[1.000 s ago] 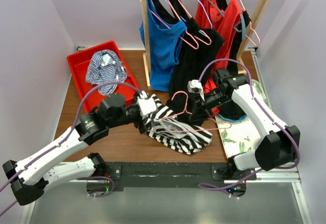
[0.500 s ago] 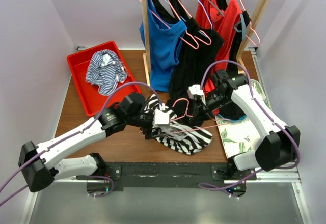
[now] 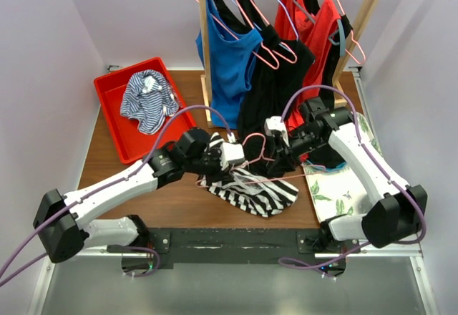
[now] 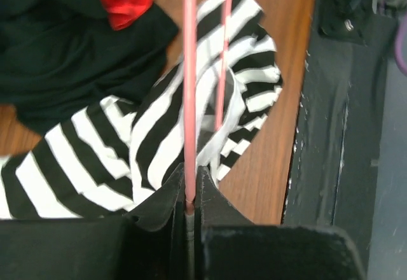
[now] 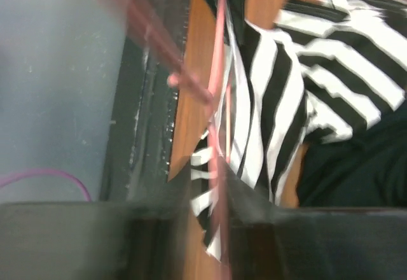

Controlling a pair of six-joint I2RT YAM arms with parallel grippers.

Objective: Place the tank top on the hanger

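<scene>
The tank top (image 3: 257, 195) lies crumpled on the table (image 3: 172, 193) near the front middle, just before the hanging clothes. Its long axis slants from far-left to near-right, the wider end toward the right arm's base. The hanger (image 3: 293, 177) rests over it, with the hook toward the rack and the long bottom wire running roughly left to right across the stripes. The top view shows both arms meeting over the garment from either side, the left gripper (image 3: 240, 159) and right gripper (image 3: 276, 159) close together near the hook, but it hides the fingertips. The left wrist view fills that in: its jaws are pressed together on one pink wire, which runs straight away from them, with a second wire just beside it and the striped fabric beneath. The right wrist view is blurred. Its jaws stand a little apart, with a pink wire passing through the gap over the striped cloth. I cannot tell whether either finger touches the wire.
</scene>
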